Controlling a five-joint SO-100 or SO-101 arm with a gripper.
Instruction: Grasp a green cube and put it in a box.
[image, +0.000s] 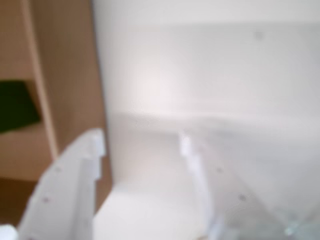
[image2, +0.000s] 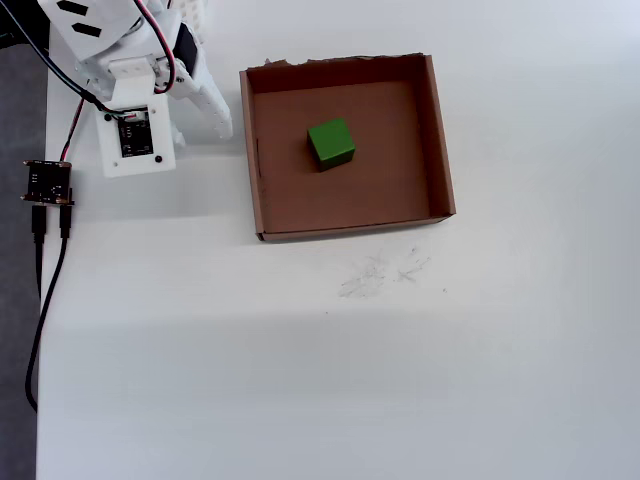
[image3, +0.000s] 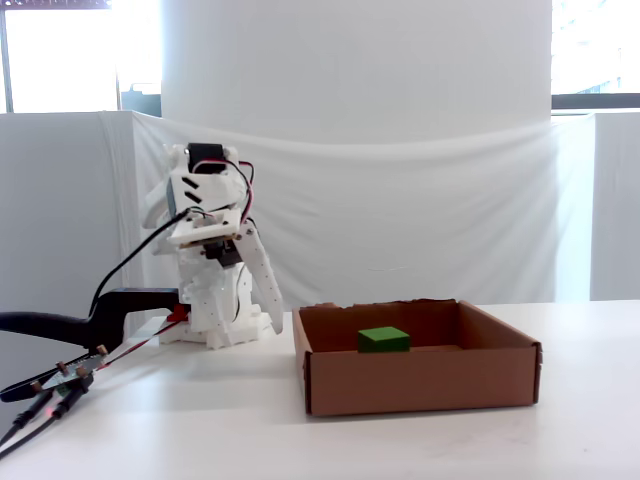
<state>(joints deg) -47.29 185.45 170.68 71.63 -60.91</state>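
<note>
Since the cube (image2: 331, 143) is already lying on the floor of the box (image2: 440, 140), the placing can be judged done, and any coming move turns only on how the jaws (image2: 222, 128) stand to the box. Read from left to right in the overhead view, a small circuit board (image2: 48, 181) with its trailing cables is seen at the table's (image2: 400, 380) left edge, then the folded white arm (image2: 135, 60), then the jaws pointing down at the table just outside the box's left wall, then the cube a little above the middle of the box floor, clear of all four walls. The cube therefore lies to the right of the jaws, with the left wall between them. In the fixed view the arm (image3: 210, 260) is seen drawn back on its base and the jaws (image3: 272, 322) hang near the table, left of the box (image3: 420, 380), in which the cube (image3: 384, 340) rests. In the wrist view the two fingers (image: 75, 190) are seen apart with only bare table between them, so nothing is held; the box wall (image: 70, 75) and a dark green patch of cube (image: 17, 107) are caught at the left edge, blurred. No long axis is offered by the cube; its faces are turned slightly against the box walls.
</note>
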